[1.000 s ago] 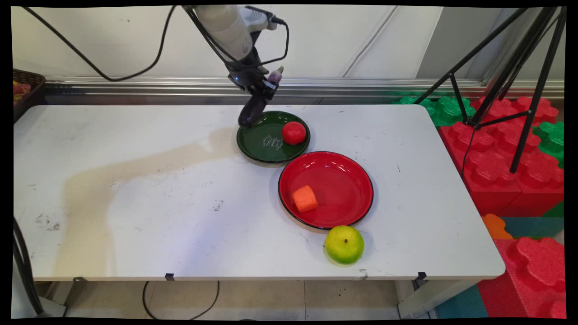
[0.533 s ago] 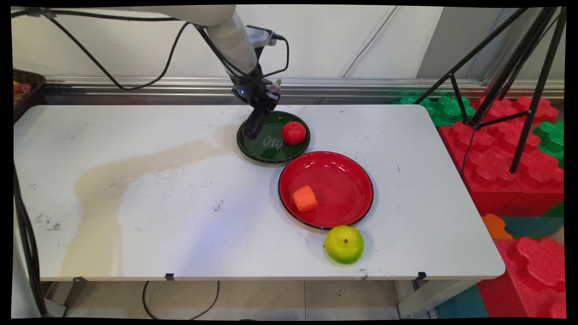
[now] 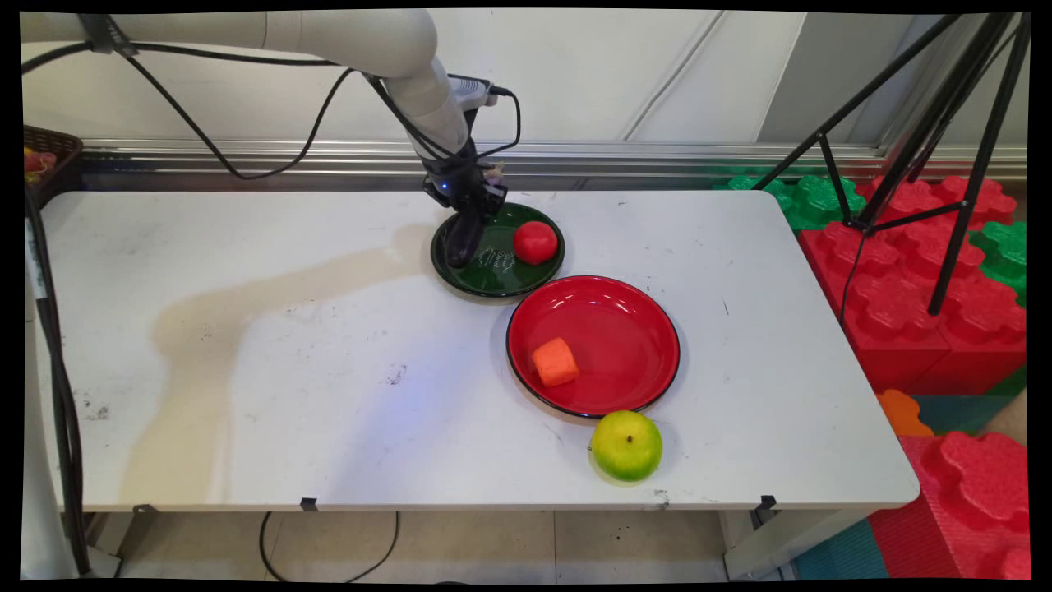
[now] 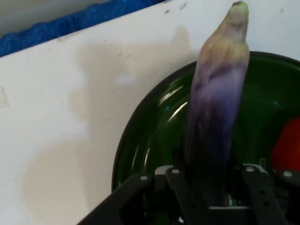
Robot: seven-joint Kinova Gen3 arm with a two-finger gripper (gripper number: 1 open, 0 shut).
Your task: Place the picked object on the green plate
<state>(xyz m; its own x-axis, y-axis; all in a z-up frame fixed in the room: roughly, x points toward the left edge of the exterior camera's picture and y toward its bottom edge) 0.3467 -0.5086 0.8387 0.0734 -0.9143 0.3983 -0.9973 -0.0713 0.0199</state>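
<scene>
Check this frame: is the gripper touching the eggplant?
Touching. The hand view shows the eggplant clamped in the gripper, its purple body rising from the black linkage above the green plate.

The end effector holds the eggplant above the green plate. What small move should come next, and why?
Probably opening the gripper now to release it. The end effector is shut on the eggplant, whose dark end hangs over the left part of the green plate; whether it touches yet I cannot tell. The tomato lies to the right, apart from it, so the landing spot looks free.
</scene>
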